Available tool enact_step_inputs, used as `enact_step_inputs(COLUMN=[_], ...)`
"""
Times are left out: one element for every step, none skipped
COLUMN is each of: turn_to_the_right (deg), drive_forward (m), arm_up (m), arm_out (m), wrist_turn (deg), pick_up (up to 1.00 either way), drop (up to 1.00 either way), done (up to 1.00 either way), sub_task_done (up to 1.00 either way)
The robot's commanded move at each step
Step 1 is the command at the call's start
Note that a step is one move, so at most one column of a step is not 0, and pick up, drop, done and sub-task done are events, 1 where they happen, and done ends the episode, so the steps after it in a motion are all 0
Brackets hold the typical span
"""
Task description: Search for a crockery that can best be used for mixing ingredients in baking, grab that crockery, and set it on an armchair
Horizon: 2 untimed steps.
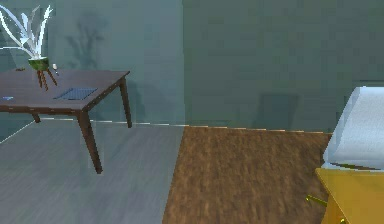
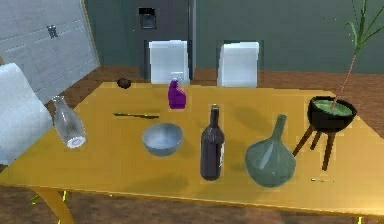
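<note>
A shallow grey-blue bowl [image 2: 163,139] sits upright on the yellow surface [image 2: 120,172], near its front edge. Just right of the bowl stands a dark bottle [image 2: 211,145], and farther right a green vase [image 2: 270,155]. Left of the bowl is a clear bottle [image 2: 68,123], and beyond it a purple bottle [image 2: 177,94]. The strip before the bowl lies bare. The tool's state cannot be told.
</note>
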Motion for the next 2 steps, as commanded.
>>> enact_step_inputs(turn_to_the_right=[0.0,0.0], drive_forward=[0.00,0.00], arm_up=[0.38,0.00], arm_out=[0.00,0.34], wrist_turn=[0.0,0.0], pick_up=[0.00,0.00], drop=[0.00,0.00], done=[0.00,0.00], sub_task_done=[0.00,0.00])
